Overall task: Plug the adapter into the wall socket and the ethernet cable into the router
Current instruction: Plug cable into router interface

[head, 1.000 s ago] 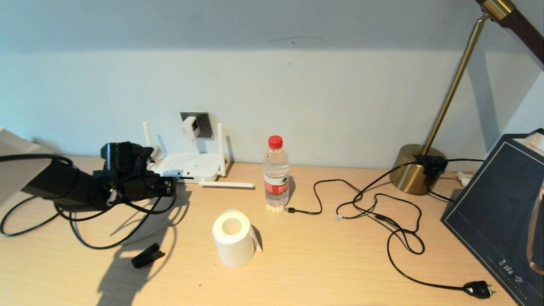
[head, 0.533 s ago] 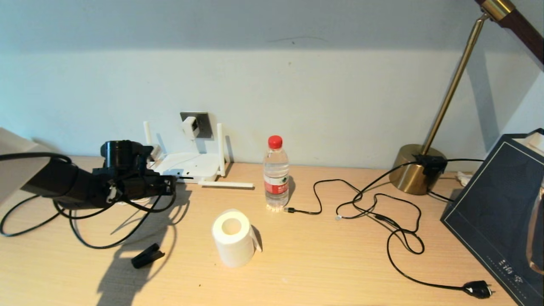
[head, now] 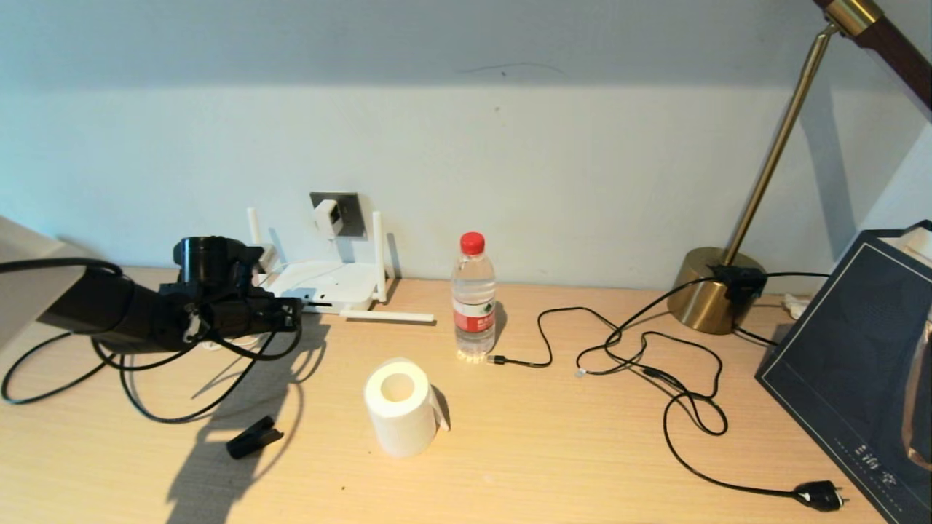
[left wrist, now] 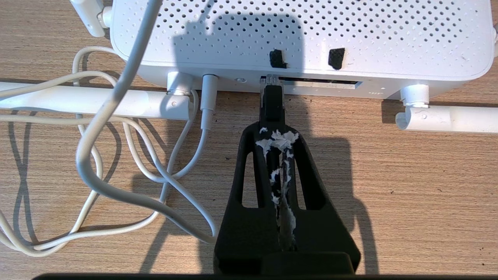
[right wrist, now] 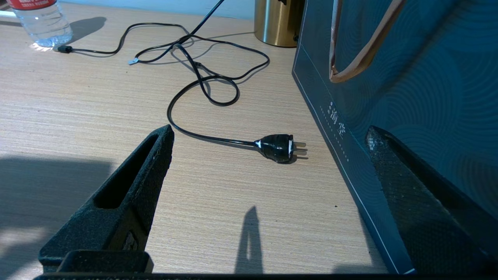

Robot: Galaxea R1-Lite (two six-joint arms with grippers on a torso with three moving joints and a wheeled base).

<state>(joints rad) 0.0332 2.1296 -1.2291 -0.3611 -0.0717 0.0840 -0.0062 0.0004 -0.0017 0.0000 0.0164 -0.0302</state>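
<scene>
- Left gripper (left wrist: 272, 130) at the far left of the desk (head: 582, 451), just in front of the router (left wrist: 295, 42); fingers pressed together and clamped on the ethernet cable (left wrist: 272, 103) right behind its plug.
- Clear plug tip touching the mouth of the port slot (left wrist: 319, 82) on the router's near edge, at the slot's left end; not seated to judge by the plug body left showing.
- Plug's long axis in line with the fingers and square to the router's edge, so a straight push away from the gripper looks like the coming move; any sideways drift likely to catch the slot's rim.
- Rest of the black cable trailing in loops over the desk behind the left arm.
- Adapter (head: 327, 216) already sitting in the wall socket (head: 342, 211), above and behind the router; its white cord (left wrist: 116, 116) looping on the desk to the left of the gripper, a white plug (left wrist: 208, 95) in the router's edge.
- Right gripper (right wrist: 268, 210) parked near the right edge of the desk, well apart from the router, jaws spread wide and empty, beside a dark gift bag (right wrist: 408, 77) and a black two-pin plug (right wrist: 277, 147).
- Left arm by far the nearer.
</scene>
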